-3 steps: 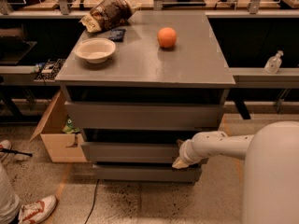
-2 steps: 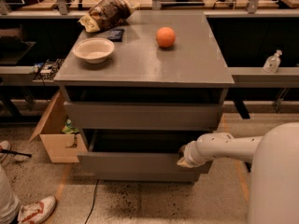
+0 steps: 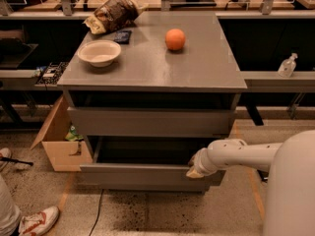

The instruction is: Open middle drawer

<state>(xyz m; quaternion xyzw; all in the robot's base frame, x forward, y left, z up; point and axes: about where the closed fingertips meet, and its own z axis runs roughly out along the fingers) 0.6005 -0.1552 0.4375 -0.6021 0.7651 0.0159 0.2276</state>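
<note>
The middle drawer (image 3: 142, 176) is a plain grey handleless drawer, pulled out toward me from the grey cabinet (image 3: 206, 73). A dark open gap shows behind its front. My gripper (image 3: 195, 171), at the end of the white arm reaching in from the right, sits at the top edge of that drawer front near its right end. The top drawer front (image 3: 147, 122) above it is closed. The lowest drawer is hidden behind the pulled-out front.
On the cabinet top are an orange (image 3: 175, 39), a white bowl (image 3: 99, 52), a snack bag (image 3: 112, 14) and a small dark packet (image 3: 122, 36). A cardboard box (image 3: 59, 149) stands left of the cabinet. A person's shoe (image 3: 37, 220) is at lower left. A bottle (image 3: 287, 66) stands on the right shelf.
The middle drawer has slid further out toward me, and my gripper has moved with its front edge.
</note>
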